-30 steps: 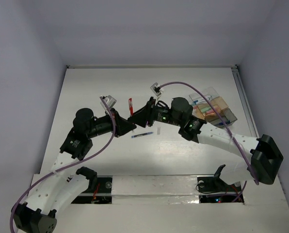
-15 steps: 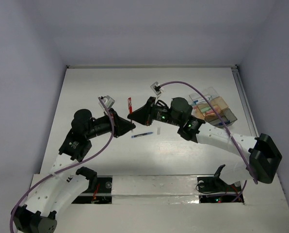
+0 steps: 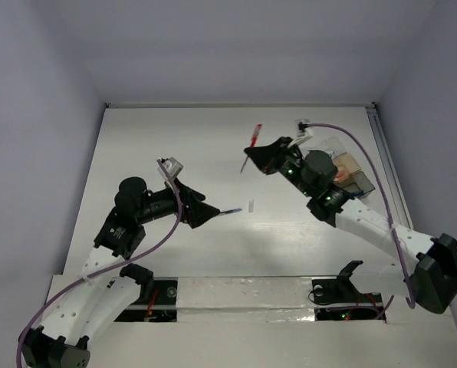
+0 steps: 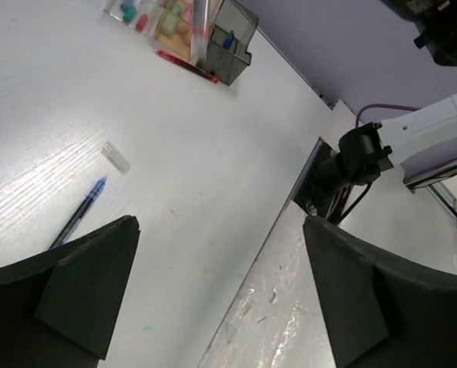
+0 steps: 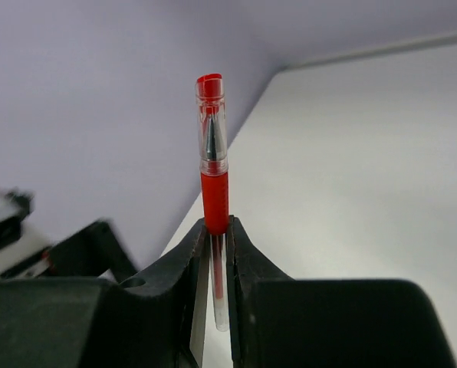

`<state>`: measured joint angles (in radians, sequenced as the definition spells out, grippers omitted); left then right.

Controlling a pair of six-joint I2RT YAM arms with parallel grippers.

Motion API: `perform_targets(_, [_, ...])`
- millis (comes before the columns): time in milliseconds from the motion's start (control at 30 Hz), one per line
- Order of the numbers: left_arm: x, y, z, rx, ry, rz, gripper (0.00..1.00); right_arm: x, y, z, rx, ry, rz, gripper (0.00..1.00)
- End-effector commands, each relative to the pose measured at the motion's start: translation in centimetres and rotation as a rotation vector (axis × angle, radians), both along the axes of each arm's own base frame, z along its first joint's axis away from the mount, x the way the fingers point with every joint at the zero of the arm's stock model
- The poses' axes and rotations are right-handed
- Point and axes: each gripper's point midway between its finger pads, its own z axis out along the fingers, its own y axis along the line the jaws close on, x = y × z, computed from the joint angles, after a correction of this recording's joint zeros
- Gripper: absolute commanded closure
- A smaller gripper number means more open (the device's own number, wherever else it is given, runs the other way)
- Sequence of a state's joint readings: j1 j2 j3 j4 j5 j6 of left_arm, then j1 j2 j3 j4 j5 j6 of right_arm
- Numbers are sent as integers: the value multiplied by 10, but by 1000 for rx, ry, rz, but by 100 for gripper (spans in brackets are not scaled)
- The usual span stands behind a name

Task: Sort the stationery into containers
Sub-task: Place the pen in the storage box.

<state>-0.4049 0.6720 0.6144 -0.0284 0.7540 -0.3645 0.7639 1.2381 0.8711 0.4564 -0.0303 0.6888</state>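
White worktop (image 3: 152,138) carried the containers (image 3: 360,178) at its far right, small coloured pieces inside. Just left of them the right pincer (image 3: 261,153) hung above the surface, pinching a red pen (image 3: 251,142), capped end pointing far. Near left, the left pincer (image 3: 205,215) was spread beside a blue pen (image 3: 230,211) lying left-right.

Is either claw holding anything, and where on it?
The right claw pinches the red pen where its grip meets the barrel; the left claw is open, empty.
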Motion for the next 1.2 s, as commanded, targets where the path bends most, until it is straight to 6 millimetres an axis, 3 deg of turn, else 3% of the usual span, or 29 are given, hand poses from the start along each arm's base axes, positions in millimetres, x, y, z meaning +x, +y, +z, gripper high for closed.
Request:
perform_targets(0, [-1,3,14,-15,-94,11,5,31,-77,-1,30,31,-281,100])
perform_targets(100, [0,6,9,0,-72,47,2,49,-141,-29,-14,108,-504,100])
perform_targets(200, [4,10,7,8,-71,83,2,44,-200,-58,-34,183,-689,100])
perform_targets(233, [6,11,7,12,-69,95,2,42,-232,-66,-28,194,-794,100])
perform_targets(433, [5,14,11,7,-86,114,1,31,-327,-114,-94,318,-1098,100])
perform_targets(700, [-2,10,14,4,-99,100,1,40,-378,-178,-145,516,-1164,100])
perform_targets(833, [-3,10,14,6,-100,104,1,47,-382,-197,-128,577,-1130,100])
perform_targets(1067, [-3,10,14,9,-98,108,1,47,-380,-207,-111,609,-1118,100])
perform_targets(1167, [-4,9,14,11,-99,105,1,45,-380,-210,-108,613,-1119,86])
